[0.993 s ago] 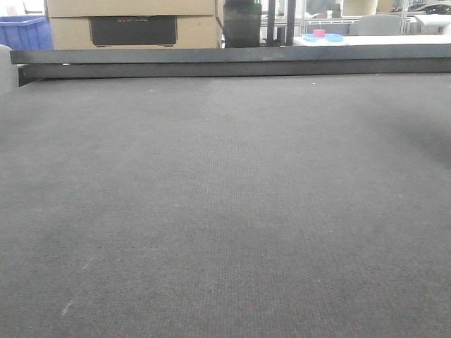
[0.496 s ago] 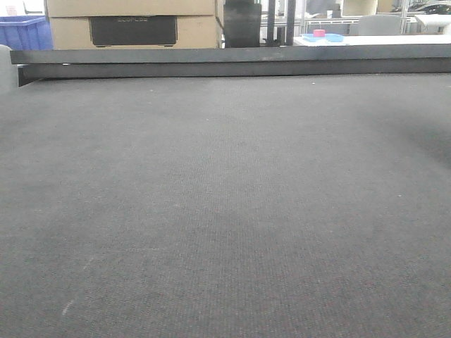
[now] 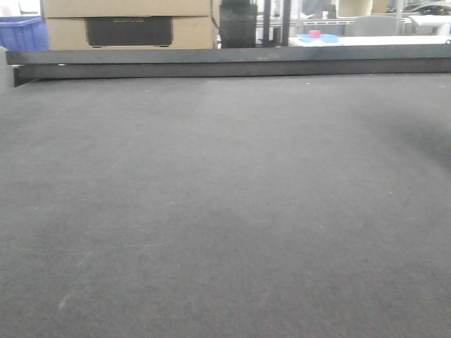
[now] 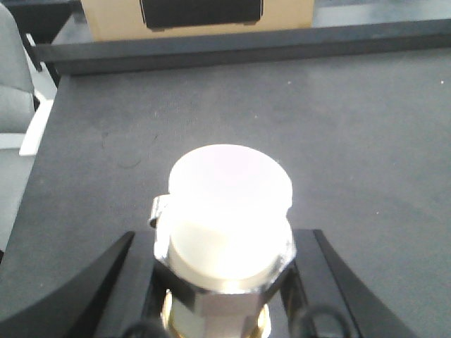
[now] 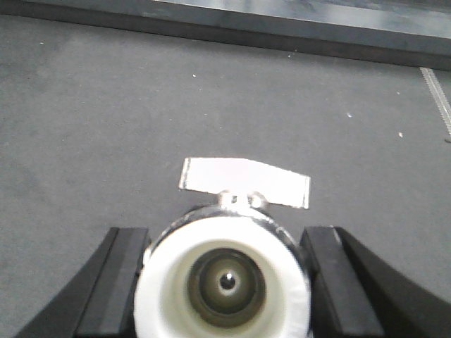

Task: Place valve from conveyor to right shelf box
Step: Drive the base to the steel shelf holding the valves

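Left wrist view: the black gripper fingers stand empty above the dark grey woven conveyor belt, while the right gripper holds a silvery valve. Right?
No. The left gripper is not empty: the left wrist view shows a silvery metal valve with a whitish capped end between its black fingers, above the dark grey woven conveyor belt. The right gripper does hold a silvery valve.

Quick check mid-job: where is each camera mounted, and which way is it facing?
Front-facing: low over the belt, looking across the conveyor to its rail and cardboard boxes; no robot parts show.
Left wrist: behind the left jaws, which grip a capped valve, facing the rail.
Right wrist: behind the right jaws, which grip an open-ended valve, facing the rail.
All three share conveyor and rail.
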`<state>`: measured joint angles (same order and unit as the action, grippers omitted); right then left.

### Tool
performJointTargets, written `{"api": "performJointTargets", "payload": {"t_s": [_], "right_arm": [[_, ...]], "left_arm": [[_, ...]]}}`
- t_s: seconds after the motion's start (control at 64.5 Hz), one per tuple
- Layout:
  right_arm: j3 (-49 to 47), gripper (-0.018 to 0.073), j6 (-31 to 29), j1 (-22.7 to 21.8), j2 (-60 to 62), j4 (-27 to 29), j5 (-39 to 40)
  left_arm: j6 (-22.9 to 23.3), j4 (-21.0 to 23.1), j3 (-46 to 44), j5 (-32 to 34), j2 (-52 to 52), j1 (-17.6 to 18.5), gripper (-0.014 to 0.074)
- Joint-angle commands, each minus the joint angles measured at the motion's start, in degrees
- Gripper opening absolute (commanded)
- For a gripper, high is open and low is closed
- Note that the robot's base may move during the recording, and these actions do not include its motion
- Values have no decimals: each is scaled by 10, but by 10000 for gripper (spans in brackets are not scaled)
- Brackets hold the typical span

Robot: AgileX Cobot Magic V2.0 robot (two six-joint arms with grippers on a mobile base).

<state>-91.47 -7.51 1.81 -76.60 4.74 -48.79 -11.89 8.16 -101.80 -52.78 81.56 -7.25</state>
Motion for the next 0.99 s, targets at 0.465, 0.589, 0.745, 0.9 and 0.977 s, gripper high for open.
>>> {"api": "performJointTargets", "payload": {"t_s": [0.465, 0.589, 0.745, 0.9, 0.977], "right_arm": [[-5, -154, -4, 0, 9, -2, 43], [-5, -154, -4, 0, 8, -2, 43], [-5, -154, -4, 0, 8, -2, 43], [-5, -154, -4, 0, 8, -2, 43], [-5, -154, -4, 0, 8, -2, 43]], "left_arm": [[3, 6, -6, 47, -5, 0, -111], [3, 6, -6, 47, -5, 0, -111], [3, 6, -6, 47, -5, 0, -111], [3, 6, -6, 47, -5, 0, -111], [3, 6, -6, 47, -5, 0, -111]]}}
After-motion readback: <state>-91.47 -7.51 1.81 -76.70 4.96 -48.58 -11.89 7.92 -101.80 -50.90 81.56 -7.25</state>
